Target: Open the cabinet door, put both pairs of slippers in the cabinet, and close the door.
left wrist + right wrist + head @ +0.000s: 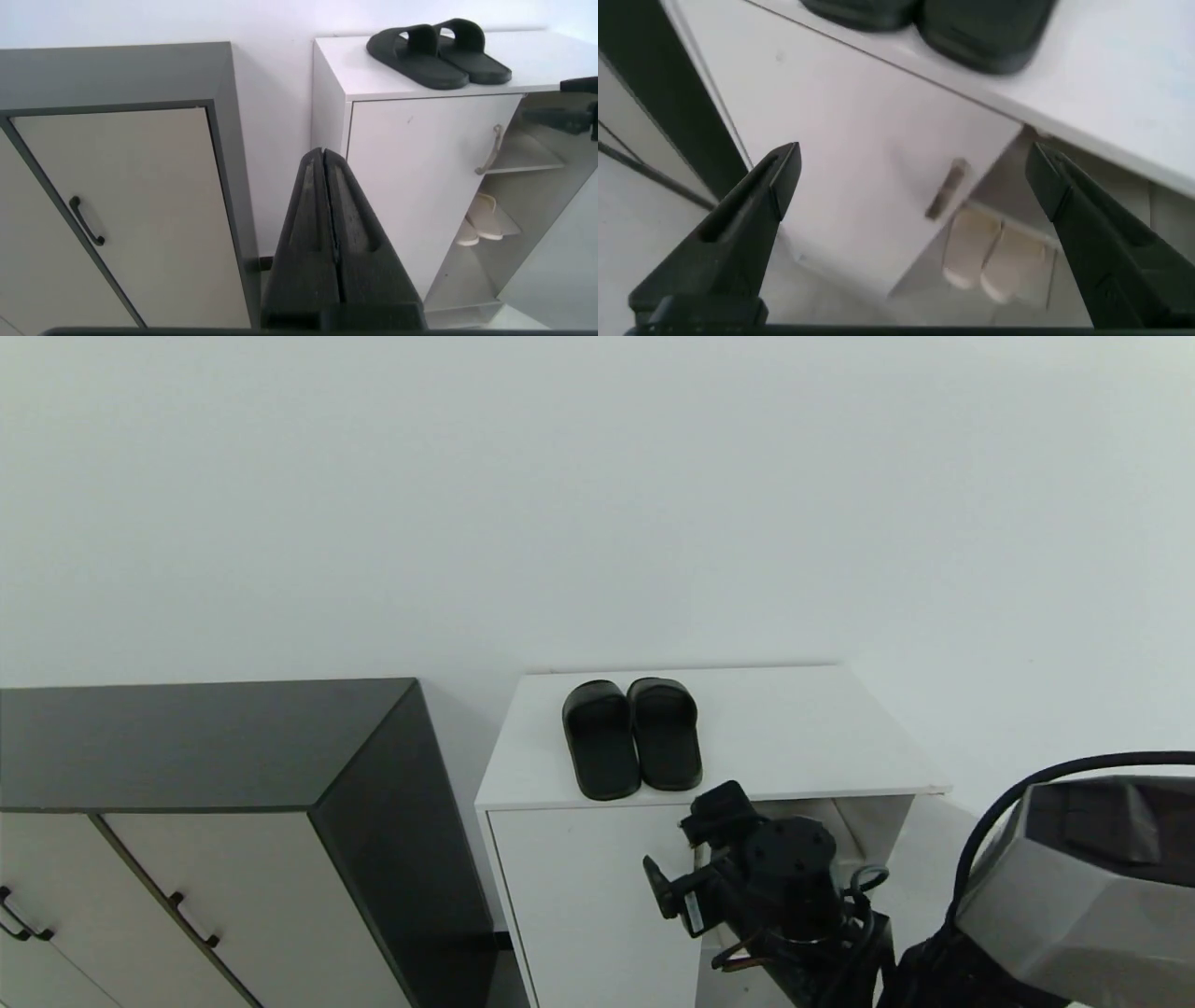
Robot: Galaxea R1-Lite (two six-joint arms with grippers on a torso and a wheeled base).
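Observation:
A pair of black slippers (631,737) (439,51) (971,19) lies side by side on top of the white cabinet (597,896) (420,168). The cabinet's right half stands open, and a pair of white slippers (486,222) (994,261) rests on a lower shelf inside. Its left door is shut, with a metal handle (488,149) (945,189). My right gripper (689,845) (913,159) is open in front of the cabinet, level with that handle and just below the top's front edge. My left gripper (324,215) is shut and empty, some way back from the cabinets.
A dark grey cabinet (205,747) (112,75) with beige doors and black handles (191,919) (86,219) stands to the white cabinet's left, with a gap between them. A plain white wall (597,504) runs behind both. Bare floor (635,215) lies in front.

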